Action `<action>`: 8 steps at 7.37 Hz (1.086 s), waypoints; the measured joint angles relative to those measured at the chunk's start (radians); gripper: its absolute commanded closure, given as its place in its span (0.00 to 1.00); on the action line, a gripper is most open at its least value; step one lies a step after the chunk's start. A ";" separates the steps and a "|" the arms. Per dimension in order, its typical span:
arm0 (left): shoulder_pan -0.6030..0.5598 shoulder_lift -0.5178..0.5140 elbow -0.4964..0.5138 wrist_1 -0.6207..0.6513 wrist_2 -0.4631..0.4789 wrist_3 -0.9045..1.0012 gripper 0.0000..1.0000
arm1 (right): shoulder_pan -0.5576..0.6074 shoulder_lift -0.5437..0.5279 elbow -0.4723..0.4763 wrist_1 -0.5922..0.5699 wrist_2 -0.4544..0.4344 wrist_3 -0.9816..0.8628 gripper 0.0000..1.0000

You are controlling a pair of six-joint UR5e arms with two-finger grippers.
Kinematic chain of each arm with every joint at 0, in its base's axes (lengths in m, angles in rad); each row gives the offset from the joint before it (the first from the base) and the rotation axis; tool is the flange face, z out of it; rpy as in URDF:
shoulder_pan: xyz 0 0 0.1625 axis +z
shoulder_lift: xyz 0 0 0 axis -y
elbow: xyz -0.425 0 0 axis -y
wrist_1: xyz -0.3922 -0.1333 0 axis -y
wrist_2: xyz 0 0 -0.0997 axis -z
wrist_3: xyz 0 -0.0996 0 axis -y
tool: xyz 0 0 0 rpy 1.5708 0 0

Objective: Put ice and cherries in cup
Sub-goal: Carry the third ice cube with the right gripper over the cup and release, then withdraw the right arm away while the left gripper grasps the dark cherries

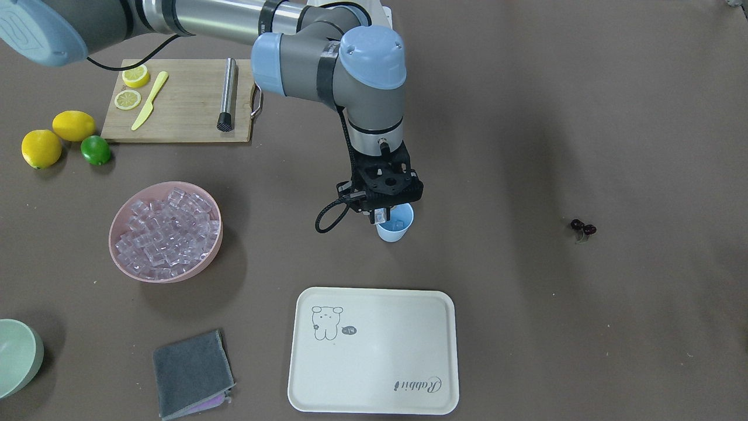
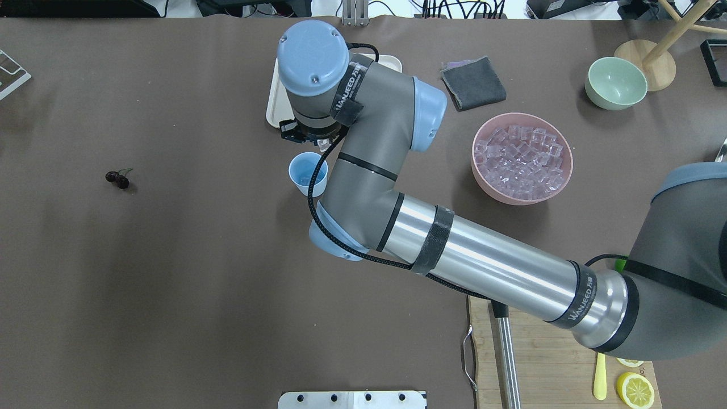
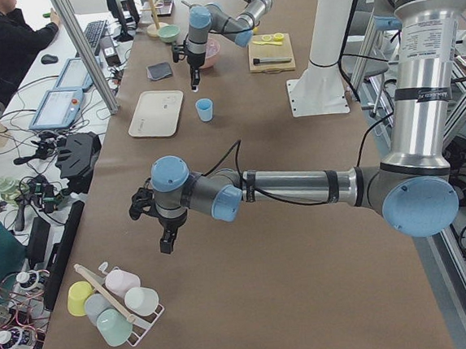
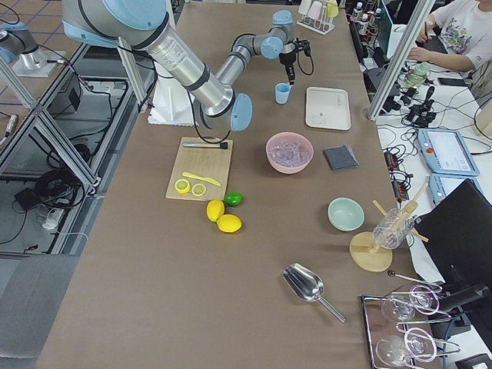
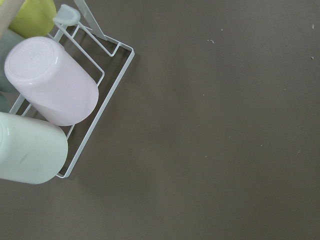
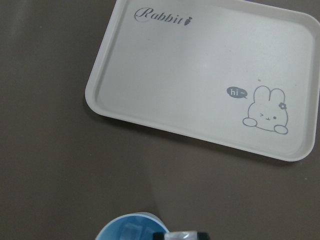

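STEP: ice loading | right gripper (image 1: pixel 381 217) pinching clear glassy ice cube (image 6: pixel 186 235) over light blue plastic cup (image 1: pixel 395 232), centre frame | NEXT, judged: release; dark red cherries (image 1: pixel 583 228) pending, right side

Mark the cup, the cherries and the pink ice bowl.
cup (image 1: pixel 390 235): exterior front-facing view, on its outer wall.
cherries (image 1: pixel 577 224): exterior front-facing view, on the fruit at that view's left.
pink bowl (image 1: pixel 169 277): exterior front-facing view, on its near outer wall.

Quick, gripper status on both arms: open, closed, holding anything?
Left gripper: cannot tell; only the side camera shows it.
Right gripper: looks closed on an ice cube, just above the cup.
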 measured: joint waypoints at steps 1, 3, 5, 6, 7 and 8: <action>0.001 0.000 0.000 0.000 0.000 0.001 0.02 | -0.018 0.003 -0.008 0.010 -0.016 0.003 1.00; 0.002 0.001 0.000 0.000 0.000 0.002 0.02 | -0.040 0.004 -0.050 0.061 -0.045 0.004 0.92; 0.001 0.001 -0.002 0.000 0.000 -0.001 0.02 | -0.054 0.008 -0.069 0.088 -0.055 0.023 0.15; 0.001 0.001 -0.006 0.000 0.000 -0.004 0.02 | -0.058 0.010 -0.070 0.091 -0.055 0.036 0.01; 0.010 -0.005 -0.015 -0.001 -0.003 -0.023 0.02 | -0.060 0.011 -0.070 0.092 -0.056 0.043 0.01; 0.044 -0.014 -0.039 -0.005 -0.008 -0.081 0.02 | -0.055 0.008 -0.067 0.090 -0.054 0.042 0.01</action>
